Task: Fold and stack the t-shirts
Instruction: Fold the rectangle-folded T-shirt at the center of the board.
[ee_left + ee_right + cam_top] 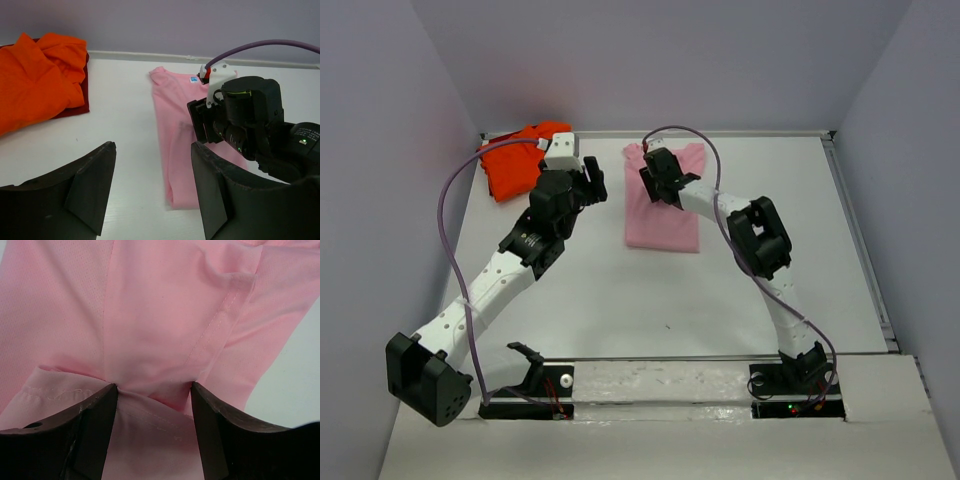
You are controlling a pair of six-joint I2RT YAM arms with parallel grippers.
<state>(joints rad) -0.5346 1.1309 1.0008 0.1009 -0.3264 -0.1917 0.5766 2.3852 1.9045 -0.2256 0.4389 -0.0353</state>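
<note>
The light pink t-shirt (665,218) lies folded into a narrow strip at the back middle of the table. My right gripper (664,184) is down on its upper part; in the right wrist view the gripper (154,387) is open, with pink cloth (150,315) bunched between the fingers. The orange-red t-shirt (515,165) lies crumpled in the back left corner. My left gripper (592,182) is open and empty between the two shirts. In the left wrist view this gripper (151,147) hovers over bare table just left of the pink shirt (172,115), with the orange shirt (40,80) at far left.
The white table (620,300) is walled on the left, back and right. The right arm's wrist (245,120) sits close to my left gripper's right finger. A dark red edge (75,107) shows under the orange shirt.
</note>
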